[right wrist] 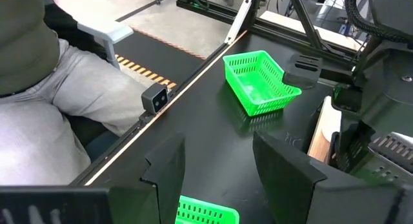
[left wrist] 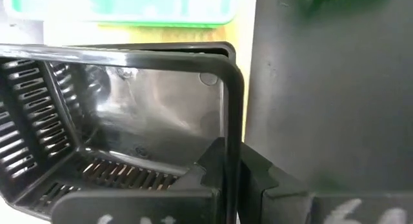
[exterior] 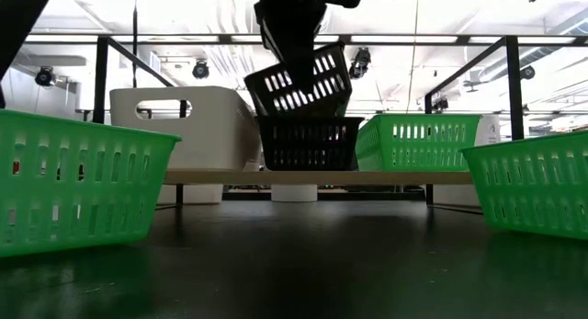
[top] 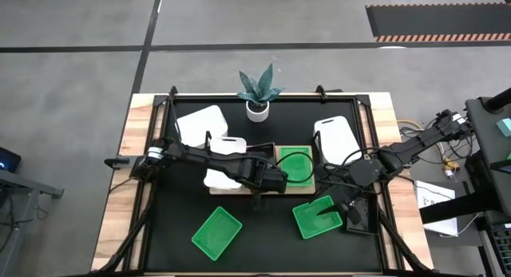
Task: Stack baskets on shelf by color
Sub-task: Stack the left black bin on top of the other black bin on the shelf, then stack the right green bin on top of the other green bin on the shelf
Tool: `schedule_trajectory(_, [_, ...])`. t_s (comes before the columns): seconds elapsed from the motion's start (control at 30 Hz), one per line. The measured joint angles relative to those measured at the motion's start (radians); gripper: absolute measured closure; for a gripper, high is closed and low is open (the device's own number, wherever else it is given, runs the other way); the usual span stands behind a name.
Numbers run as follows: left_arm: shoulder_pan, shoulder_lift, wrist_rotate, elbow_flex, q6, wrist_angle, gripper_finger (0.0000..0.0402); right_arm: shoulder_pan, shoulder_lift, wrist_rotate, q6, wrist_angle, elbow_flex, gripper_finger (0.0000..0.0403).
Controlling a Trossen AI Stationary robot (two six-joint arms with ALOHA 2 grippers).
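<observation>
On the wooden shelf [exterior: 413, 176] stand a white basket [exterior: 184, 126], a black basket [exterior: 308, 142] and a green basket [exterior: 418, 140]. My left gripper [exterior: 289, 25] is shut on a second black basket [exterior: 299, 80], which hangs tilted just above the black one on the shelf. In the high view the left gripper [top: 267, 185] is at the shelf's near edge. My right gripper [right wrist: 219, 179] stands open above a green basket [top: 317, 217] on the mat at the near right and touches nothing. My left gripper pinches the held black basket's wall by its rim [left wrist: 232, 121], close to a corner, with one finger [left wrist: 206, 175] inside and one [left wrist: 274, 185] outside. The fingers come steeply from above. The basket hangs tilted; whether its low corner [exterior: 274, 109] touches the lower basket's rim, I cannot tell.
Another green basket [top: 216, 233] lies on the black mat at the near left. Two white baskets [top: 201, 124] [top: 335, 137] lie behind the shelf, with a potted plant [top: 257, 109] between them. A person sits beyond the table's edge in the right wrist view [right wrist: 39, 88].
</observation>
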Motion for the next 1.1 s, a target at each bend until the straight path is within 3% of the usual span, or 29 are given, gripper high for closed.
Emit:
schedule_trajectory(0.33, [0.001, 0.0, 0.019, 0.0, 0.002, 0.0, 0.0399, 0.0, 0.0, 0.0, 0.013, 0.0, 0.0, 0.0229])
schedule_trajectory(0.77, [0.002, -0.003, 0.028, 0.011, -0.001, -0.013, 0.0297, 0.0, 0.0, 0.0, 0.034, -0.002, 0.0, 0.0229])
schedule_trajectory(0.97, [0.001, -0.006, 0.113, 0.059, -0.002, -0.052, 0.0283, 0.0, 0.0, 0.0, 0.053, -0.006, 0.0, 0.023])
schedule_trajectory(1.1, [0.001, -0.009, 0.116, 0.103, 0.0, -0.085, 0.0283, 0.0, 0.0, 0.0, 0.053, -0.015, 0.0, 0.023])
